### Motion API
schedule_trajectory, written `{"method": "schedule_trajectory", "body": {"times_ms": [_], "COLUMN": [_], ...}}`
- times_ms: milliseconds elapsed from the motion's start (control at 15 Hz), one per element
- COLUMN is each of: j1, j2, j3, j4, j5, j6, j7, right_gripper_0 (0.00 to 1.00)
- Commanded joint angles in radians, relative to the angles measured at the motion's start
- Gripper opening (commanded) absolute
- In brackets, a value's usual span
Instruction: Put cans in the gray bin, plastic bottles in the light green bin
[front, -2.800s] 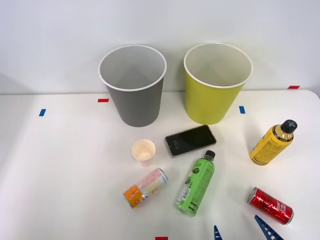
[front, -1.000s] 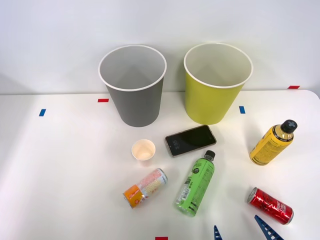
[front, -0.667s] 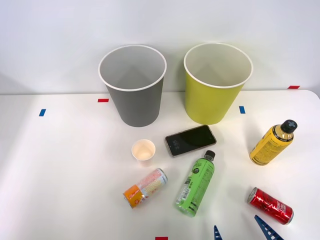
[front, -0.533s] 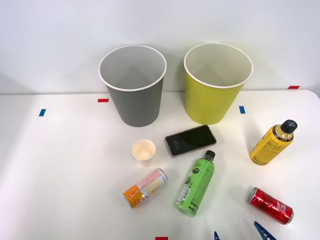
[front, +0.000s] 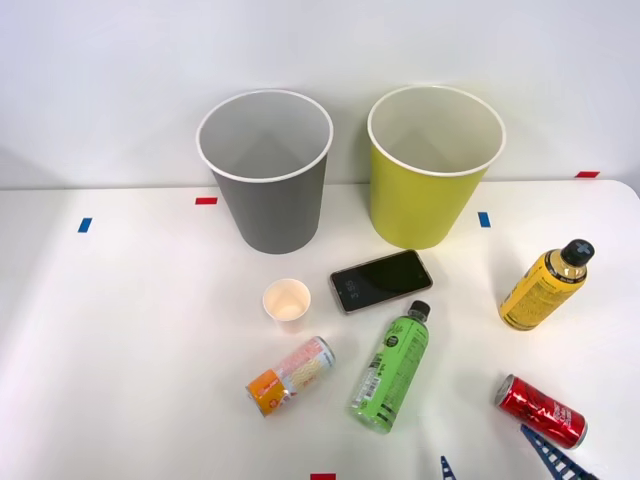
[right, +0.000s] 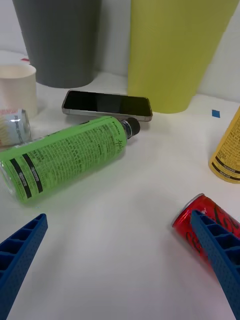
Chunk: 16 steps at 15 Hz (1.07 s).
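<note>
The gray bin is standing at upper centre-left of the front view and the light green bin at upper centre-right, both upright and looking empty. Nothing is sorted yet, so the likely trouble is a bad first pick. The cans and the green bottle are all lying on their sides and will probably roll if a finger nudges one instead of closing around it.

The green bottle is lying at lower centre, cap pointing toward a phone just beyond it. A sweep at the bottle could push the cap into the phone.

The yellow-orange bottle is standing at right, well apart from the rest. The red can is sitting at lower right, and the printed can at lower centre-left, near a paper cup that belongs in neither bin.

The right gripper is hanging at the bottom edge with its blue fingers spread wide and holding nothing. In the wrist view one finger is overlapping the red can, so that can seems nearest; closing from here may clip its end and send it rolling.
</note>
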<state>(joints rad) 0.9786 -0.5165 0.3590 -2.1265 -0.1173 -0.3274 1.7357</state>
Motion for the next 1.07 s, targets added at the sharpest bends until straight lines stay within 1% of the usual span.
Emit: {"method": "schedule_trajectory", "body": {"times_ms": [67,200,267,333,467,533,667,800,933,1067], "j1": [-0.011,-0.029,-0.041,-0.066,-0.127,-0.158,-0.235,-0.322,-0.379,-0.443], "j2": [-0.129,-0.211,-0.255,-0.3,-0.361,-0.39,-0.441,-0.49,-0.513,-0.516], "j3": [-0.077,-0.121,-0.153,-0.202,-0.264,-0.273,-0.268,-0.268,-0.259,-0.247], "j4": [-0.185,-0.317,-0.372,-0.431,-0.466,-0.467,-0.474,-0.491,-0.491,-0.491], "j5": [-0.054,-0.14,-0.177,-0.217,-0.254,-0.243,-0.232,-0.243,-0.278,-0.332], "j6": [0.261,0.444,0.525,0.646,0.818,0.858,0.981,1.179,1.318,1.409], "j7": [-0.019,-0.031,-0.039,-0.05,-0.07,-0.077,-0.088,-0.099,-0.099,-0.091], "right_gripper_0": [1.0,1.0,1.0,1.0,1.0,1.0,1.0,1.0,1.0,1.0]}}
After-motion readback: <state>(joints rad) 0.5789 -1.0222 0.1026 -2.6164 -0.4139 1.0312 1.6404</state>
